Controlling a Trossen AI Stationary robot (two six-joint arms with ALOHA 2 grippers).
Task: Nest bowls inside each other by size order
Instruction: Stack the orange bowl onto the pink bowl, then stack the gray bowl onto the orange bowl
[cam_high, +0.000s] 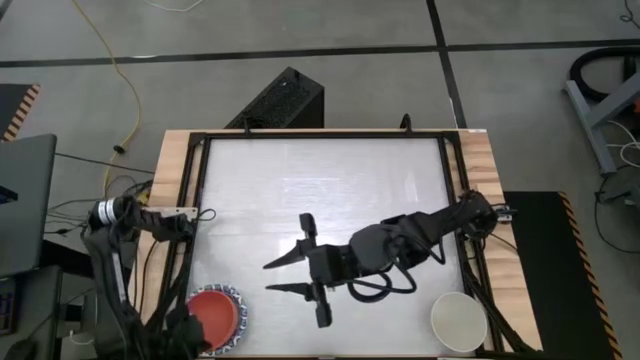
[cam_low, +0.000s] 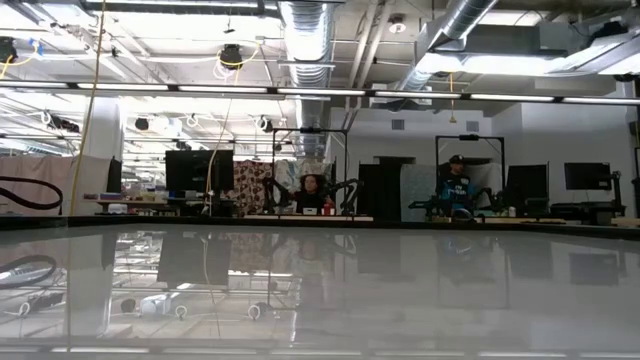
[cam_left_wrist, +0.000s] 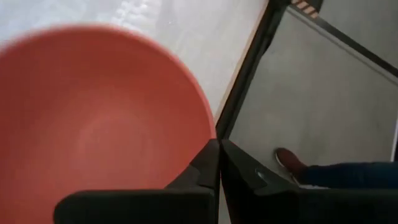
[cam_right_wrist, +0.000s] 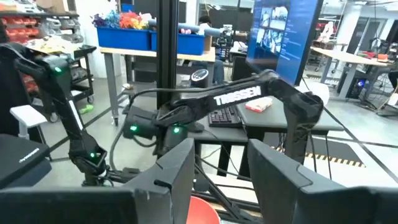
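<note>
A red bowl (cam_high: 212, 314) sits inside a bowl with a blue-and-white rim (cam_high: 238, 300) at the table's near left corner. It fills much of the left half of the left wrist view (cam_left_wrist: 93, 124). My left gripper (cam_left_wrist: 219, 144) is shut, with its tips right at the red bowl's rim, on the bowl's near left side (cam_high: 192, 322). A plain cream-white bowl (cam_high: 458, 320) stands near the near right corner. My right gripper (cam_high: 290, 275) is open and empty over the table's middle, pointing toward the left edge. The pink bowl and further patterned bowls do not show. My left gripper's shut fingertips (cam_left_wrist: 210, 155) stand against the edge of the red bowl's rim (cam_left_wrist: 208, 127). I cannot tell whether they touch it. Nothing shows between the fingers.
The table top (cam_high: 320, 190) is a white sheet inside a dark frame with wooden side rails (cam_high: 175, 170). Beyond the near left edge a person's shoe (cam_left_wrist: 289, 163) shows on the floor. In the low view people sit at desks (cam_low: 312, 190) far behind the table.
</note>
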